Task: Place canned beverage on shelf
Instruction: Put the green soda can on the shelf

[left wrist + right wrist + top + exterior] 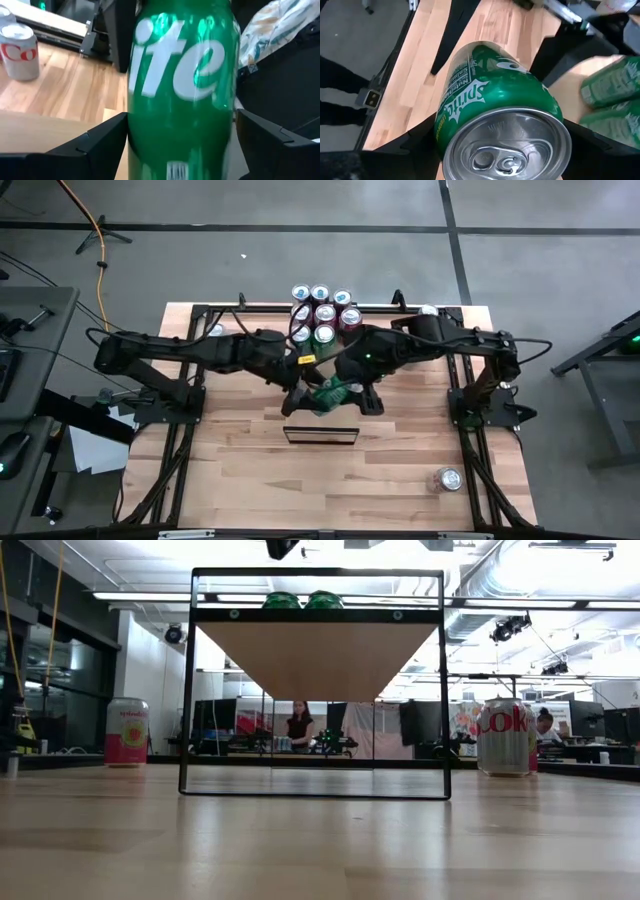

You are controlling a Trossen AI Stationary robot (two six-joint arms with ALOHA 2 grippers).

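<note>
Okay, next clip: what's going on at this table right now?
Both arms meet over the shelf. The left gripper has a green Sprite can between its jaws. The right gripper has the same green Sprite can between its jaws. Two green cans already sit on the shelf; more cans wait behind.

A lone can (449, 479) stood well apart from the right gripper (345, 393). A yellow cable (100, 240) lay on the floor, far from it.

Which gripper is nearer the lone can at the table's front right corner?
Right. The right gripper sits mid-table, diagonally off the can; the left gripper lies just beyond it.
</note>
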